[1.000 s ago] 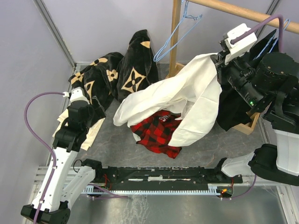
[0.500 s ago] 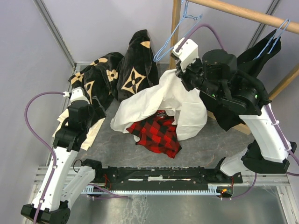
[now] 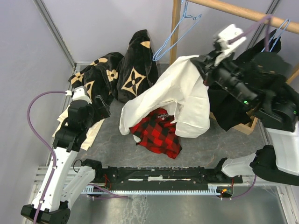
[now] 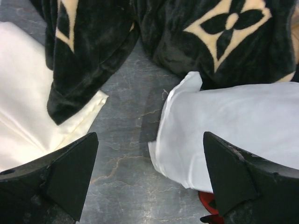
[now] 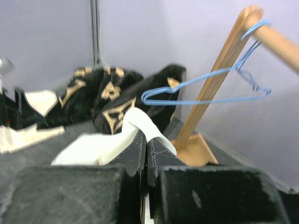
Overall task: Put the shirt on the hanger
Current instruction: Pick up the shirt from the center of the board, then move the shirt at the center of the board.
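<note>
While the right gripper (image 5: 145, 140) sits clamped fully shut on a fold of the white shirt (image 3: 180, 95), cloth drapes down onto the red plaid shirt (image 3: 156, 135). Left gripper (image 4: 148, 149) gapes wide, empty, over the table (image 4: 126, 116). Blue hanger (image 3: 171, 36) hangs on the wooden rail (image 3: 233, 10), just beside the shirt.

You are holding the thin white long-sleeved dress shirt (image 3: 180, 100) up in your right gripper (image 3: 202, 65), its cloth hanging beneath the fingers and partly covering the red-and-black plaid shirt (image 3: 156, 135). The thin light-blue wire hanger (image 3: 170, 39) is hanging just left of the gripper, apart from it.
</note>
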Available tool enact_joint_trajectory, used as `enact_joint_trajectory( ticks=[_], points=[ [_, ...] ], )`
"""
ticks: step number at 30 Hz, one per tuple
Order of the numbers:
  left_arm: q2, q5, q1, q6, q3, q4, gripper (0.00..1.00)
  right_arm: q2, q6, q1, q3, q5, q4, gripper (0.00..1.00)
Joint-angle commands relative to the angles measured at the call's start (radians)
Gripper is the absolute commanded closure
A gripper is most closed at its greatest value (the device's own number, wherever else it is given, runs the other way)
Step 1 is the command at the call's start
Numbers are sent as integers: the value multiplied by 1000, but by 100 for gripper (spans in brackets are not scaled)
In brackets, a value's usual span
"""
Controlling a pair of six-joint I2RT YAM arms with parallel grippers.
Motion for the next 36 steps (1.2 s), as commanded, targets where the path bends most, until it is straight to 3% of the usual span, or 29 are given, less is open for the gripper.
enact_joint_trajectory(
  ticks=[1,6,12,21,27,32,36],
  points=[
    [-21,71,5,0,15,84,1,-70,41,-3,73,-24,276,100],
    [-33,192,5,20,26,130,1,-79,62,-1,105,-55,407,100],
    [-49,256,5,22,5,165,1,-100,17,-2,133,43,544,100],
    [13,316,3,1,-20,176,1,-75,-130,-2,271,160,581,100],
    [62,334,-17,-30,-52,201,0,-109,-182,-1,258,201,599,100],
    [114,273,-116,-62,-68,237,0,-137,-197,-2,223,219,594,100],
    [170,156,-303,-109,-84,289,0,-160,-213,-2,188,251,581,100]
  ],
)
